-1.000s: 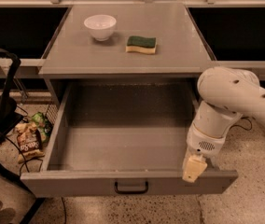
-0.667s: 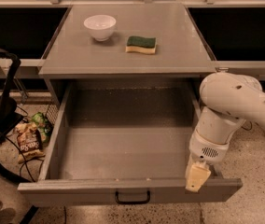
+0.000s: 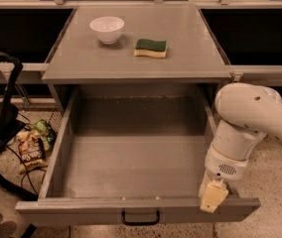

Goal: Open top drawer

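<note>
The grey cabinet fills the middle of the view, and its flat tabletop [image 3: 180, 38] runs back toward a dark window wall. Below that surface the top drawer [image 3: 131, 162] stands pulled far out toward the camera, with its grey floor and side walls in plain sight and its wide front panel lying across the lower edge of the view. The white robot arm [image 3: 252, 115] comes in from the right and bends down over the drawer's right front corner. To the left a black metal frame [image 3: 2, 93] stands on the speckled floor. The cream-tipped pincer [image 3: 213, 197] hangs at the arm's end, right at the top edge of the front panel near its right end; whether it is wide or narrow cannot be told. A white bowl [image 3: 106, 29] sits on the tabletop toward the back left, and a green and yellow sponge [image 3: 150, 47] lies just to its right. A crumpled snack bag [image 3: 31, 150] lies on the floor left of the drawer. A small black bar handle [image 3: 140, 218] is fixed at the middle of the front panel.
</note>
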Robot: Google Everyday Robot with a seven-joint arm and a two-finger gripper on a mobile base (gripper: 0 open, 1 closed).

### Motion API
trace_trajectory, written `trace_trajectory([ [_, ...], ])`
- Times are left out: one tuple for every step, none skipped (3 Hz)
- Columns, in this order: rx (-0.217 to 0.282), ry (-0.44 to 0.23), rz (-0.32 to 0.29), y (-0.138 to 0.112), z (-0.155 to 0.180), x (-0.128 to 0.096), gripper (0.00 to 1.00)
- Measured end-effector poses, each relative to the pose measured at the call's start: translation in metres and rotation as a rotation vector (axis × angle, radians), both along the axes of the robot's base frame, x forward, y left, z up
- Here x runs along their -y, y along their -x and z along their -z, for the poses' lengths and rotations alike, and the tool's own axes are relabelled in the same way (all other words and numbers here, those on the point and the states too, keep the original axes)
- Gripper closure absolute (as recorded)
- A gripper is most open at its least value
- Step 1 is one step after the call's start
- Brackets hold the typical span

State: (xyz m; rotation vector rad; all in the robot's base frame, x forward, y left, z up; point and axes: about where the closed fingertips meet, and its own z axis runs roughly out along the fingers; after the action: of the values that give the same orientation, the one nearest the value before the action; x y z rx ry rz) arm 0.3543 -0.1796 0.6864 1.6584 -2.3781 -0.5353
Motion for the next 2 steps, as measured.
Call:
trace_trajectory([
  [0.000,0.000,0.000,-0.0007,0.0000,-0.0005,0.65],
  [0.000,0.000,0.000,-0.0009,0.0000,-0.0007,0.42],
])
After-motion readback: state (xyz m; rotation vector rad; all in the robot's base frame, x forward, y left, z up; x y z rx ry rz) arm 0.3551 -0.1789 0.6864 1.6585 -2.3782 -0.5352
